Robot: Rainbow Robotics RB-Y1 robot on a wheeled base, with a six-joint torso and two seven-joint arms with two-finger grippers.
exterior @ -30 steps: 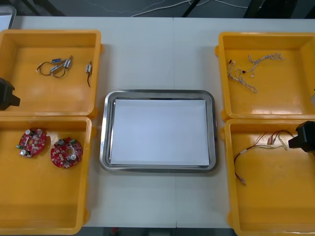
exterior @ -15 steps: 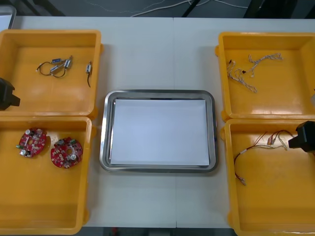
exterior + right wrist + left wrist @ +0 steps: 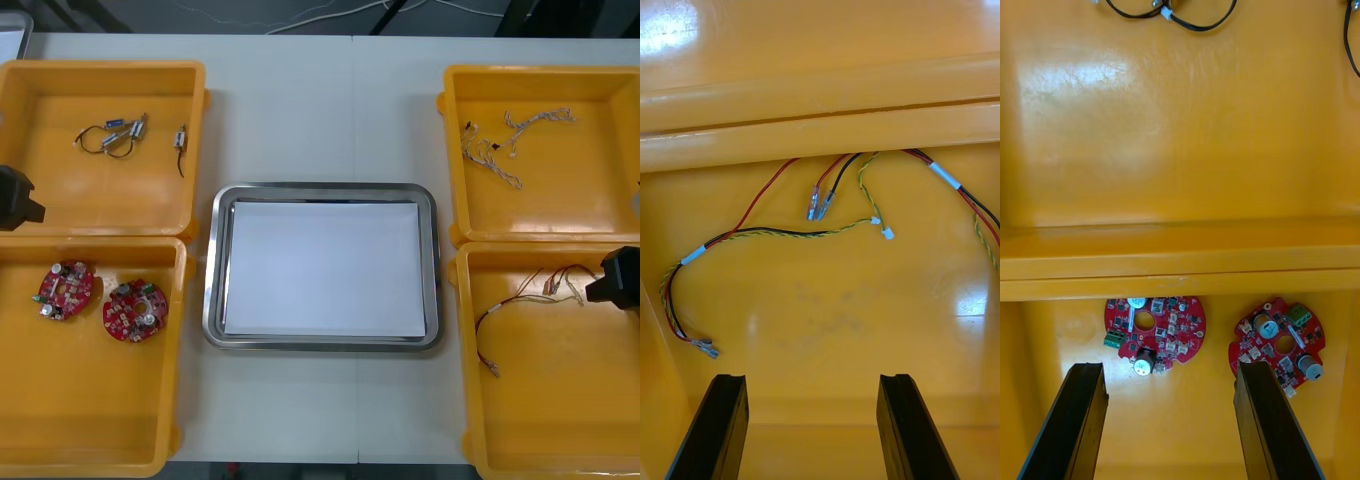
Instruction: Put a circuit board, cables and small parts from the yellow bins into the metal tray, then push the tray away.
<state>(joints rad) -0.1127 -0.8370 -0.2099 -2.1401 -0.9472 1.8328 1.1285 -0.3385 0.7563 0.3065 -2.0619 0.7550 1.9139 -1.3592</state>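
Left wrist view: I read left gripper (image 3: 1169,369) jaws wide, the rims between the two left yellow bins just ahead, in line with the gap.

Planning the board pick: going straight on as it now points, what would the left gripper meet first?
Probably the rims between the two left yellow bins; depth unclear.
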